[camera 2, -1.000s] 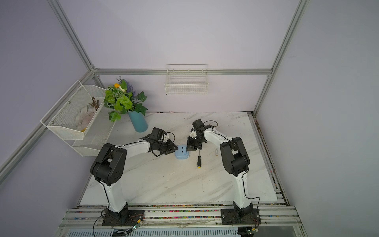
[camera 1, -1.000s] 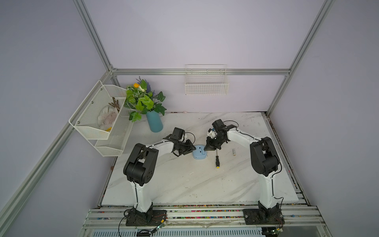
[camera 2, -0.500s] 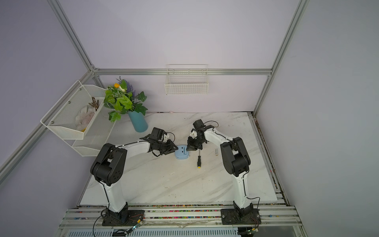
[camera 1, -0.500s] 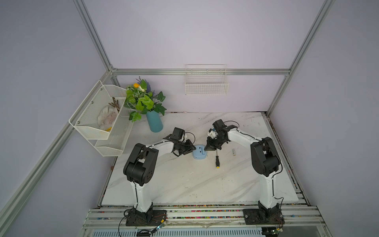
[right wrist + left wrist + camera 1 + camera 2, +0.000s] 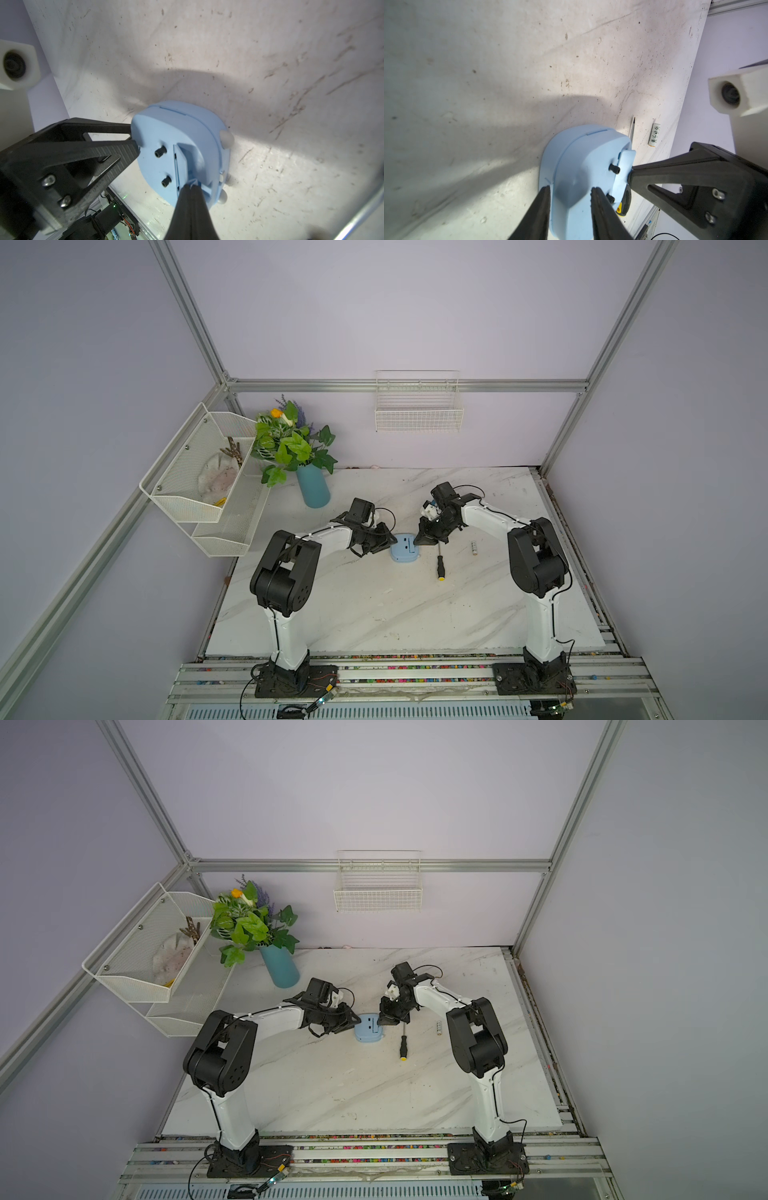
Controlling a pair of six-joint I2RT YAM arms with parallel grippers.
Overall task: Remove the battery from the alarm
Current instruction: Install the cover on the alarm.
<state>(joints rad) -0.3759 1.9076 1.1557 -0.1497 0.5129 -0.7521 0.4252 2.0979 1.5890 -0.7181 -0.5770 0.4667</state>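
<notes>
Silvery cylindrical battery [image 5: 473,548] out on marbled worktop [image 5: 374,614] (prob. done); left end effector [image 5: 571,190] part open at light-blue alarm [image 5: 404,549], right end effector [image 5: 191,185] pressed together.

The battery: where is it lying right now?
In a top view the battery lies loose on the table, right of the screwdriver, apart from the alarm.
</notes>
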